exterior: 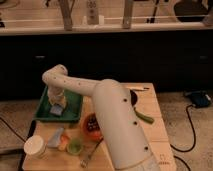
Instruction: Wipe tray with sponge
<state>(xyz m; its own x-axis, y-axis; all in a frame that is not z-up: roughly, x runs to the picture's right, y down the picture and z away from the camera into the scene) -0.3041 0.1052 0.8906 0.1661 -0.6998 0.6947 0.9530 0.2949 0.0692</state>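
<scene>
Single camera, looking down along the robot's white arm (114, 117), which fills the middle of my view and reaches forward and to the left. It bends at a rounded joint, then drops to the gripper (57, 101), which sits low inside the shallow rectangular dark green plastic tray (74, 106) at the far left corner of the light wooden table (156, 141). The small pale blue-grey rectangular sponge (56, 110) lies on the tray floor directly under the gripper, touching it or nearly so, toward the tray's near left part. The gripper is closed, but I cannot tell from here whether it holds the sponge; the wrist covers that area. The tray's raised rim shows along its left and near edges, and its right half is bare green. Just beside the tray's near right corner stands a round orange bowl (91, 126) with dark contents, partly hidden by the arm. Nearer to me on the table: a larger blue-grey wedge-shaped piece (55, 136), a white round cup (35, 147) at the near left edge, a small green cup (75, 146), and a thin metal utensil (90, 155) lying at an angle. To the right of the arm lies a long green object (144, 118), well apart from the tray.
</scene>
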